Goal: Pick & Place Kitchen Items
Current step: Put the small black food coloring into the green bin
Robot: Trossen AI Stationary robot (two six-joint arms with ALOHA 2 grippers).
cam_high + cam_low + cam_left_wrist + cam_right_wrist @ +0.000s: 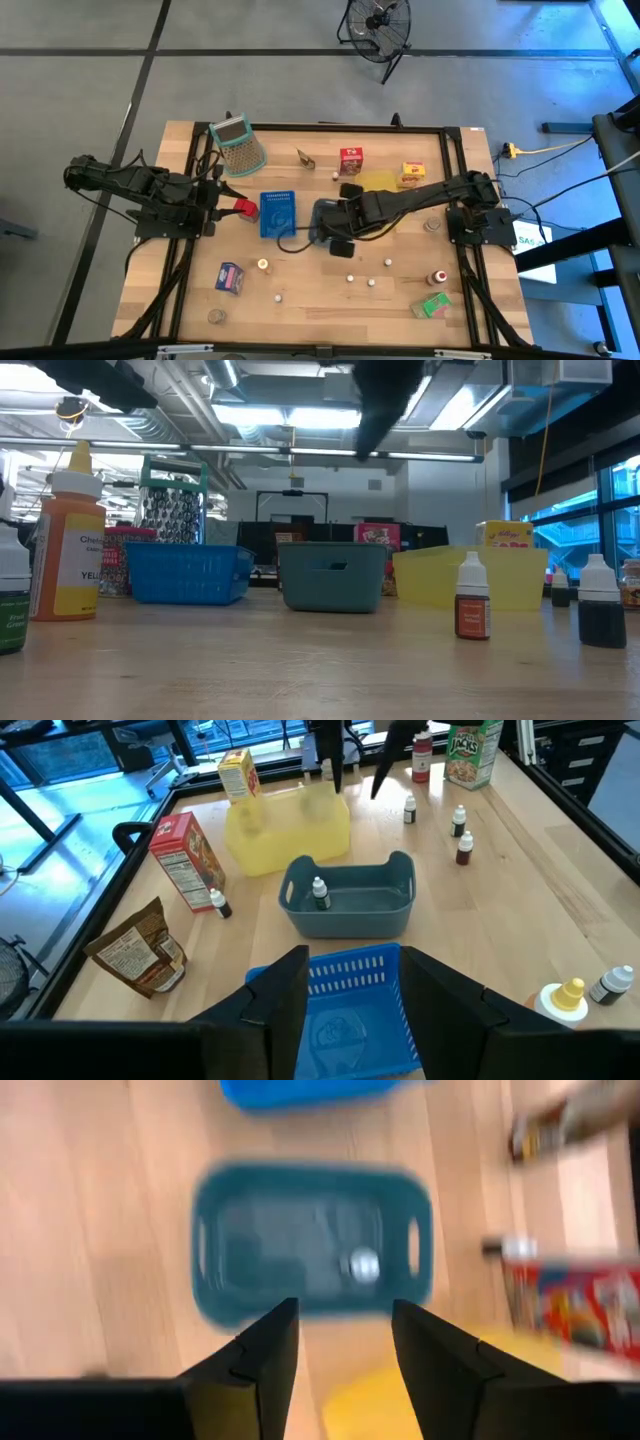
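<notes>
red carton (pixel 351 160): upright, far side of tabletop (pixel 300 300); red-lidded sprinkles container at the blue tray's left
yellow carton (pixel 411 175): upright, beside yellow tray
blue-purple carton (pixel 231 278): near left
green carton (pixel 433 305): upright, near right
red-capped bottle (pixel 438 277): upright
dropper bottle (pixel 320 894): standing in grey-blue tray

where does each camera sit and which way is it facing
High: overhead, looking straight down; both arms show.
Low: at tabletop height, looking level at the grey-blue tray; an arm hangs above.
Left wrist: looks across the blue tray; left claw open.
Right wrist: looks down; right claw open.
All views share the grey-blue tray.
</notes>
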